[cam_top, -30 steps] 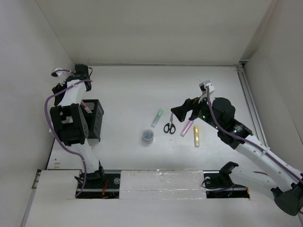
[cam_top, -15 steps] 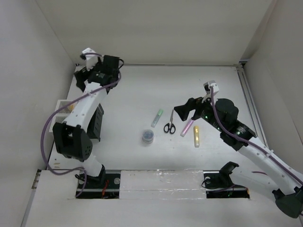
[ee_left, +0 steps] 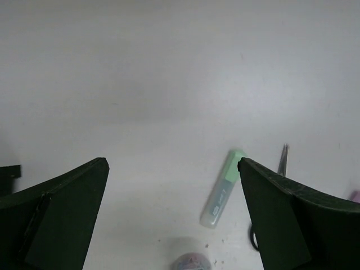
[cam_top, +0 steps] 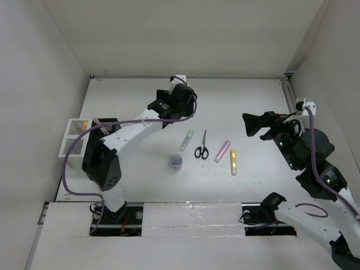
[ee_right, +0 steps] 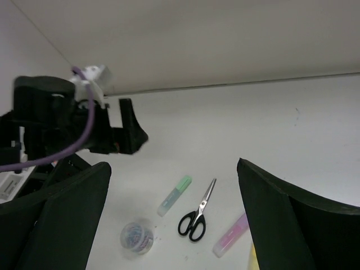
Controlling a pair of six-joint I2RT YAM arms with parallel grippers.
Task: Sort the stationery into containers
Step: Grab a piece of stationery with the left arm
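Observation:
On the table lie a green highlighter (cam_top: 187, 140), black-handled scissors (cam_top: 202, 146), a pink highlighter (cam_top: 222, 151), a yellow highlighter (cam_top: 233, 162) and a small round tub (cam_top: 175, 162). My left gripper (cam_top: 169, 109) is open and empty, hovering behind the green highlighter (ee_left: 221, 191); the scissors (ee_left: 283, 160) and tub (ee_left: 190, 262) lie ahead of it. My right gripper (cam_top: 253, 124) is open and empty, raised to the right of the items. It looks down on the highlighter (ee_right: 174, 196), scissors (ee_right: 197, 214), pink highlighter (ee_right: 232, 239) and tub (ee_right: 136, 236).
The black slatted holder (cam_top: 109, 132) with pens in it stands at the left, partly hidden by the left arm. The white mesh organiser (cam_top: 73, 143) stands against the left wall. White walls close the back and both sides.
My left arm swung from the white organiser at the left over to the table's middle. My right gripper drew back to the right, away from the pink highlighter.

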